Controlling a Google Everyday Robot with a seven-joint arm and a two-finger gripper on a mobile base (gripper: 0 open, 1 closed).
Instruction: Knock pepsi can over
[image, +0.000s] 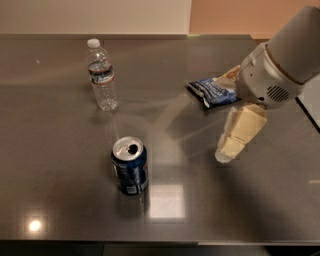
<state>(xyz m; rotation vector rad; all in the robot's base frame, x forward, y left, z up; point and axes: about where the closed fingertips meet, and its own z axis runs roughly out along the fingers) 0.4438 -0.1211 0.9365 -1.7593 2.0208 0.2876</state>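
Plainly, nothing of the task is done yet: the pepsi can (130, 167) is seen standing upright on the dark surface (60, 200), its opened silver top facing up, well apart from the end effector (227, 150) and to the left of it in the camera view. The end effector is held low over the surface, angled down, and nothing is seen to be carried by it; it is set wide. A clear water bottle (102, 75) is placed farther off to its left and beyond, a blue snack bag (212, 90) just behind it. The approach across the gap and the toppling push are judged to be left.
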